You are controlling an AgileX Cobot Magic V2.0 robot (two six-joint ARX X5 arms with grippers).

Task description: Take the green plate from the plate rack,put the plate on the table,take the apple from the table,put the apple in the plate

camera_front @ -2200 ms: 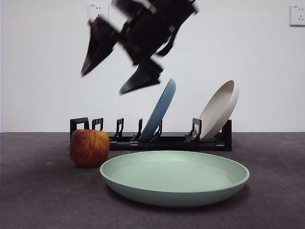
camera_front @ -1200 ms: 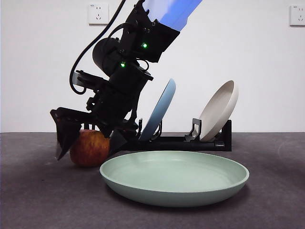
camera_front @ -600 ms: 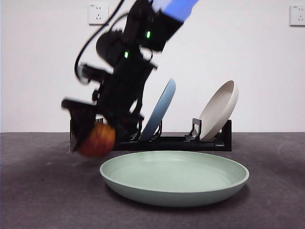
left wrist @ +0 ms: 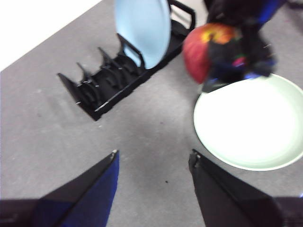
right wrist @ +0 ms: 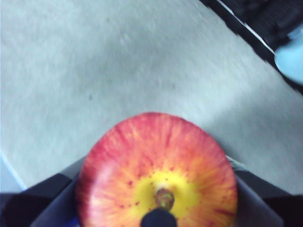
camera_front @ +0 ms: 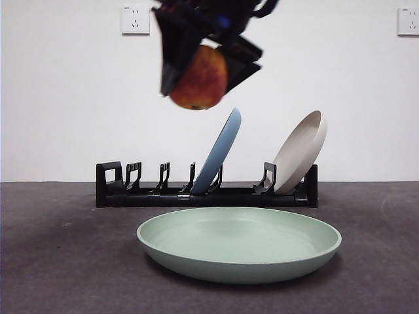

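The green plate (camera_front: 239, 243) already lies flat on the counter (camera_front: 52, 261) before the plate rack (camera_front: 207, 186), and the right claw (camera_front: 204, 55) pinches the apple (camera_front: 199, 77) high above its left rim, not yet set down, while the left claw (left wrist: 154, 161) waits spread.
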